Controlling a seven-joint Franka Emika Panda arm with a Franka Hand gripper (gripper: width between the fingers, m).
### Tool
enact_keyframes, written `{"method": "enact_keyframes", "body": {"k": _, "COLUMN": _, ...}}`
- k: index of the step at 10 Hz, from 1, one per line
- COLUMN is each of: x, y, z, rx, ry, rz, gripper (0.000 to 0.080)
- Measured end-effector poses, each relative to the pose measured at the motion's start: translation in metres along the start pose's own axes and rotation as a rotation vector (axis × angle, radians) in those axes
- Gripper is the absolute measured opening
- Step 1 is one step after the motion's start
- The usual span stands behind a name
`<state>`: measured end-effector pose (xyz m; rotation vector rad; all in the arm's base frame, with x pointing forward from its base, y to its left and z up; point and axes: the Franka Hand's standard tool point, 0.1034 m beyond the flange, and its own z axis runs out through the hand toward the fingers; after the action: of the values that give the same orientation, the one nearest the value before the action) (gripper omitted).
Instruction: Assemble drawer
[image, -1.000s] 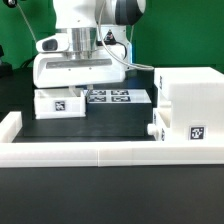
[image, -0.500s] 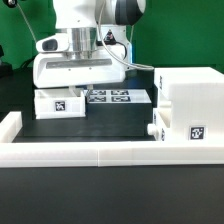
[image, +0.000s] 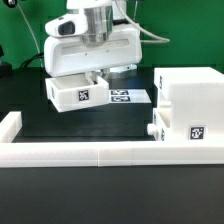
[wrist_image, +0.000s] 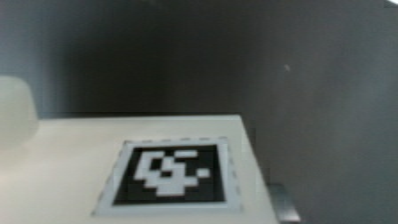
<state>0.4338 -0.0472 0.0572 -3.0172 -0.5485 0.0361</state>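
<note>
Carrying one tray (image: 78, 93) clear of the table, the gripper (image: 95, 75) pinches its wall; next, alignment with the housing (image: 190, 112) opening at the exterior view's right is required

A small white tray (image: 78, 93) with a square tag hangs tilted above the black counter (image: 60, 122) under the pincer (image: 96, 73), whose fingers show at the tray's right wall. The tall housing (image: 190, 108) stands at three o'clock, with the marker board (image: 128, 97) between them.

Exterior view: low, near worktop (image: 30, 115) front edge, looking across toward far edge. Wrist view: close, looking down on tagged tray (wrist_image: 125, 170), shared by both.
</note>
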Motion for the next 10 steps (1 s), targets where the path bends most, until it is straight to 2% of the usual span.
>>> {"method": "enact_keyframes", "body": {"k": 3, "x": -0.003, "y": 0.000, "z": 0.003, "rx": 0.002, "ry": -0.003, "rz": -0.034, "gripper": 0.0042}}
{"method": "enact_keyframes", "body": {"k": 5, "x": 0.001, "y": 0.003, "z": 0.005, "rx": -0.001, "ry": 0.001, "rz": -0.253, "gripper": 0.0042}}
{"method": "enact_keyframes", "body": {"k": 9, "x": 0.040, "y": 0.013, "z": -0.007, "rx": 0.004, "ry": -0.011, "rz": -0.624, "gripper": 0.0042}}
{"method": "enact_keyframes", "body": {"k": 10, "x": 0.040, "y": 0.013, "z": -0.007, "rx": 0.002, "ry": -0.010, "rz": -0.687, "gripper": 0.0042}}
